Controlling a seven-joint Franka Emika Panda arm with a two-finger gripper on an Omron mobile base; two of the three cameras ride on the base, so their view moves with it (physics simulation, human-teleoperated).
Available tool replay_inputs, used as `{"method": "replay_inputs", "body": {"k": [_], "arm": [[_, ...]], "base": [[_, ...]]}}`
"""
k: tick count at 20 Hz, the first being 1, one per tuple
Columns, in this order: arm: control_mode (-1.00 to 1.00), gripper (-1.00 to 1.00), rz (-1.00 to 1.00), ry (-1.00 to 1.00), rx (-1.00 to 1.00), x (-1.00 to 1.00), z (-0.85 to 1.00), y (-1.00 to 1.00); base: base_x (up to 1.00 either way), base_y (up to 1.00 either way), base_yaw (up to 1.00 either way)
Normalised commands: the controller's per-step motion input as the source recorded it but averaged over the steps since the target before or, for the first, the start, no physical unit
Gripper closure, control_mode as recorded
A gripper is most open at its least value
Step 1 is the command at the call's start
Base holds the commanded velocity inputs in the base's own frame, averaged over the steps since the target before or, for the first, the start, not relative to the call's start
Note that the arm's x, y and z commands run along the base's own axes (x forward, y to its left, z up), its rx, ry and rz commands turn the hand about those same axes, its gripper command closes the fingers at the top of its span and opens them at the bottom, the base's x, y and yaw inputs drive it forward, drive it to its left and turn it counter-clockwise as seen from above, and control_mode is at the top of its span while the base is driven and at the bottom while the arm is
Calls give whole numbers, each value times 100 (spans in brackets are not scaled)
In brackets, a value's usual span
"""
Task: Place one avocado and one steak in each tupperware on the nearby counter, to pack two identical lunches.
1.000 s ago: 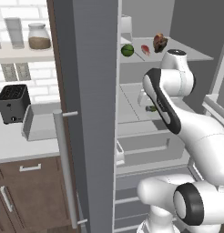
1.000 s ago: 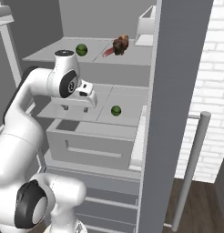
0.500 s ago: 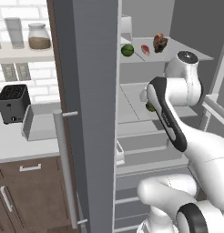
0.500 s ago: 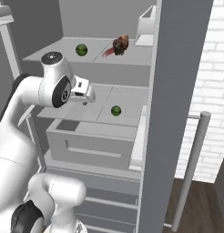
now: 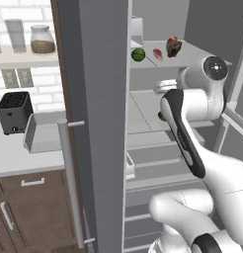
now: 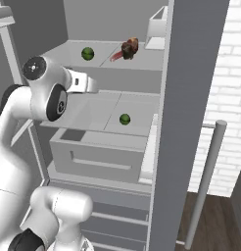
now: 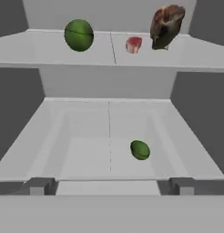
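Avocado [image 7: 140,150] lies on the fridge's middle shelf [image 7: 86,150]; fingers [image 7: 39,186] spread wide, holding nothing.

avocados: 2, one on upper fridge shelf [image 7: 79,34], one on lower shelf [image 7: 140,149] | steaks: 1 red [image 7: 134,44], plus 1 brown lump [image 7: 165,25], possibly a second steak | jars on wall shelf: 1 [image 5: 43,39] | toasters: 1 [image 5: 14,112] | fridge drawers: 1 [image 6: 100,156]

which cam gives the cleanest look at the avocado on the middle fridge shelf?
Hand view: the avocado lies unobstructed on the shelf. Right base view shows it small but clear. In the left base view the arm hides most of it.
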Motion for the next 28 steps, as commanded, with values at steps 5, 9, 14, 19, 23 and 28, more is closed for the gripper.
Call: {"method": "replay_inputs", "body": {"k": [5, 9, 14, 19, 23, 28], "arm": [[-100, -100, -3, -24, 0, 6, 88, -6], [-100, -100, -3, -3, 3, 1, 34, -26], [-100, -100, -1, 0, 5, 7, 24, -50], [-100, -100, -3, 1, 3, 29, 20, -38], [-100, -100, -3, 14, 0, 58, 0, -32], [-100, -100, -1, 13, 0, 64, 0, -13]], "base": [[0, 0, 0], [0, 0, 0], [0, 0, 0], [0, 0, 0], [0, 0, 0], [0, 0, 0]]}}
